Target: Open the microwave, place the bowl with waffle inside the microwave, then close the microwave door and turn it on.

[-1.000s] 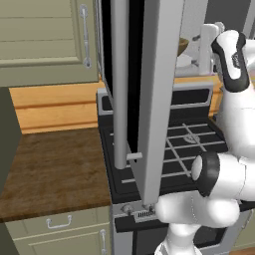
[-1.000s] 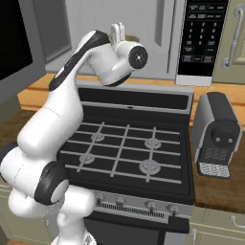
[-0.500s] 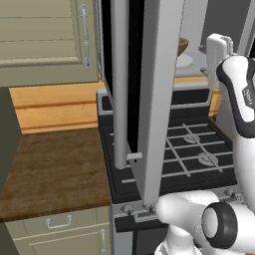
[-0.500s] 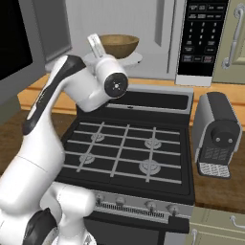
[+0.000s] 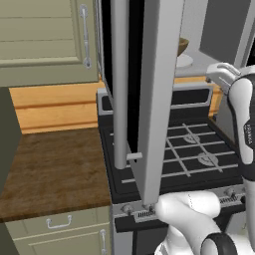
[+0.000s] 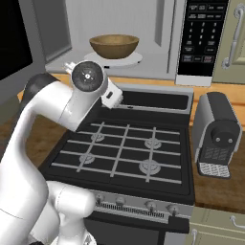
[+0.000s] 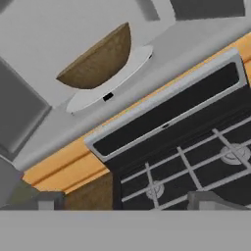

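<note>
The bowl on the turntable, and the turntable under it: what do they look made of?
The bowl looks like wood: matte tan-brown with a faint grain and a thick rim. The turntable is a smooth, plain white disc, likely glass or ceramic; the render leaves that open.

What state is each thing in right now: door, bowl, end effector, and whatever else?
microwave door: swung fully open.
microwave: open, interior showing.
bowl: upright on the white turntable inside the microwave.
end effector: open, empty, above the stove, apart from the bowl.
coffee machine: upright on the counter beside the stove.
</note>
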Robot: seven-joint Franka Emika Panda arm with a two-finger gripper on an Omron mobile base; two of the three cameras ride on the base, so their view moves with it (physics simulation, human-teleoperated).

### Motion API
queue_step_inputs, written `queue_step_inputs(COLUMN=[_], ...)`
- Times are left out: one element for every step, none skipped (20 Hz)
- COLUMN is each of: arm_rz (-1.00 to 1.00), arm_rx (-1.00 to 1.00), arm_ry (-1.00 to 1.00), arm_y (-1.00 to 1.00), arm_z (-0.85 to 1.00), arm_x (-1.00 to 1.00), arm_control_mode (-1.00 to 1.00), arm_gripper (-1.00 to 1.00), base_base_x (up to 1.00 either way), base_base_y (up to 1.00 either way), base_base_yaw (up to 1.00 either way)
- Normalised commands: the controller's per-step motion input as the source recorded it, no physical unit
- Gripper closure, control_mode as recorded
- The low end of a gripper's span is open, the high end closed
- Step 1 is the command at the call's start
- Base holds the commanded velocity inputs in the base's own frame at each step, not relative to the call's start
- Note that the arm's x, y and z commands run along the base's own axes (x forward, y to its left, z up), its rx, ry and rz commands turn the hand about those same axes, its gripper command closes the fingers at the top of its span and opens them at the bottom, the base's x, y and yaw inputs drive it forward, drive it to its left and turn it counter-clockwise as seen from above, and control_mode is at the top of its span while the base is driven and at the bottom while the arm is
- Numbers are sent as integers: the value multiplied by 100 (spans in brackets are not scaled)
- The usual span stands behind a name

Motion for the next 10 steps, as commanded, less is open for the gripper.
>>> queue_step_inputs(arm_rz=[0, 0, 1, 0, 0, 0, 0, 0, 0, 0], arm_rx=[-45, -41, -43, -50, -58, -61, -53, -47, -42, -38], arm_ry=[21, 19, 18, 18, 26, 28, 20, 10, 0, -1], arm_y=[0, 0, 0, 4, 24, 31, 26, 20, 8, 4], arm_z=[-94, -95, -97, -99, -91, -88, -78, -69, -59, -51], arm_x=[-56, -44, -41, -33, -19, -15, -19, -21, -15, -15], arm_control_mode=[-100, -100, -100, -100, -100, -100, -100, -100, -100, -100], arm_gripper=[-100, -100, -100, -100, -100, -100, -100, -100, -100, -100], base_base_x=[0, 0, 0, 0, 0, 0, 0, 0, 0, 0], base_base_y=[0, 0, 0, 0, 0, 0, 0, 0, 0, 0], base_base_yaw=[0, 0, 0, 0, 0, 0, 0, 0, 0, 0])
